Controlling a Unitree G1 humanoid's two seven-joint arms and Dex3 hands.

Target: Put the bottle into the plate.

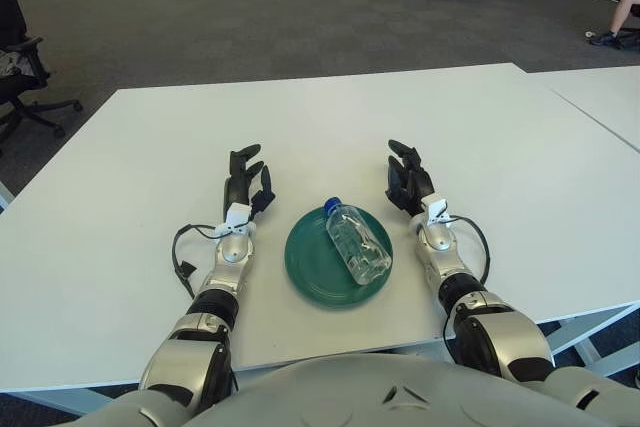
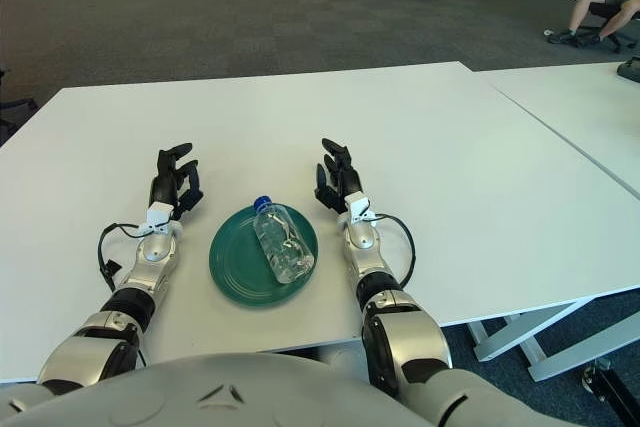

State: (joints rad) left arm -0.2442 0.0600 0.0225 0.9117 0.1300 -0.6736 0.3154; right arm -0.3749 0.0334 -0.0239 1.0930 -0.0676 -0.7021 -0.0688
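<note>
Bottle (image 1: 356, 243) lies on its side in the green plate (image 1: 310, 267); both hands, left hand (image 1: 244, 179) and right hand (image 1: 408, 179), flank it, fingers loosely spread, empty. Job looks finished; nothing further seems needed.

The bottle (image 1: 357, 243) hides part of the plate (image 1: 312, 267); its contents perhaps water.

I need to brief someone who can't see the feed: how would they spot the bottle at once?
Start at the big white table in front of the robot. Near its front edge, between the left hand and the right hand, sits a round dark green plate. The bottle lies on its side in that plate: clear plastic with a blue cap, the only see-through thing there.
</note>
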